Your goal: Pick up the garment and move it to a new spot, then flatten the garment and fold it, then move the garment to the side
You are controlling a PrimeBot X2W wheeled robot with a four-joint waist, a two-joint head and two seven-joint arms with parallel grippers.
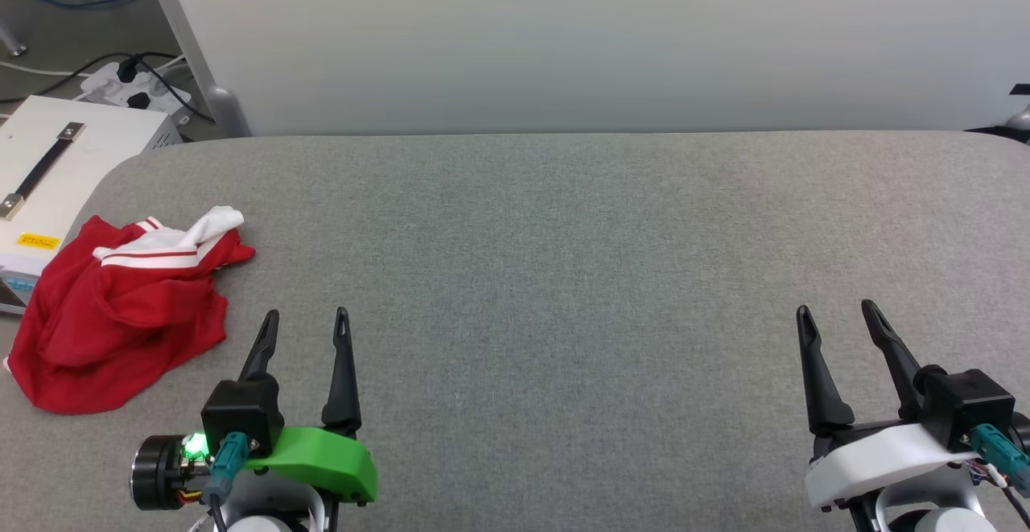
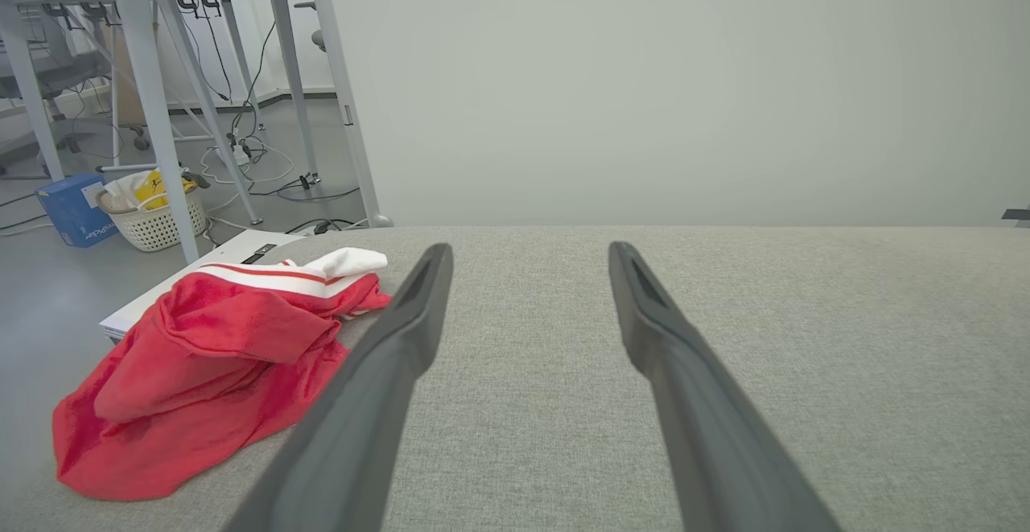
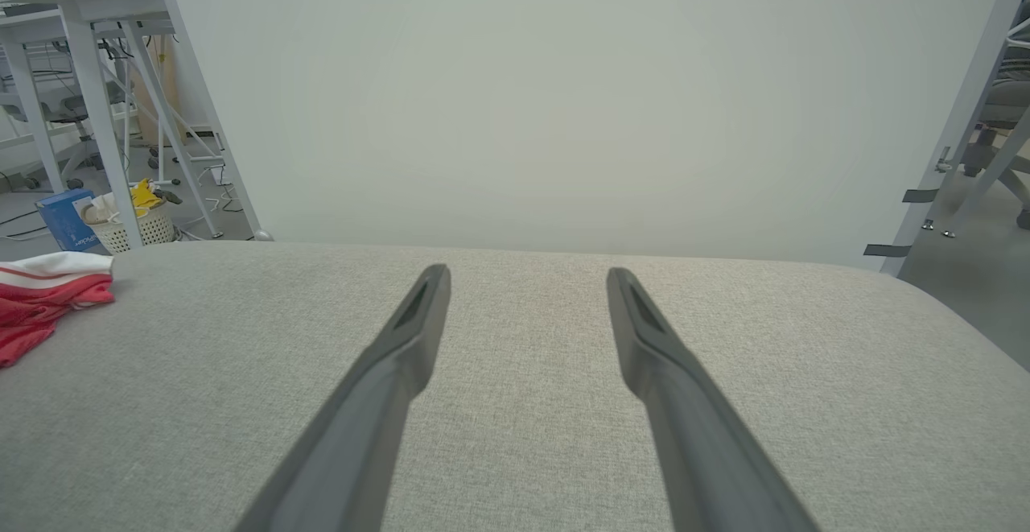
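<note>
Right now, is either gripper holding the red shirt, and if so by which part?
Nothing is held. The left gripper and the right gripper both stand open and empty; the shirt lies crumpled on the grey surface, clear of both.

**Work surface.** A wide table (image 1: 563,274) covered in pale grey woven fabric, seen from its near side; its far corners are rounded. One item lies directly on it: a red jersey (image 1: 121,323), crumpled in a loose heap at the near left and reaching the table's left edge. A white sleeve (image 1: 211,224) with red-and-white striped trim rests on top of the heap at its far side. The cloth is bunched in deep folds, not spread flat.
</note>
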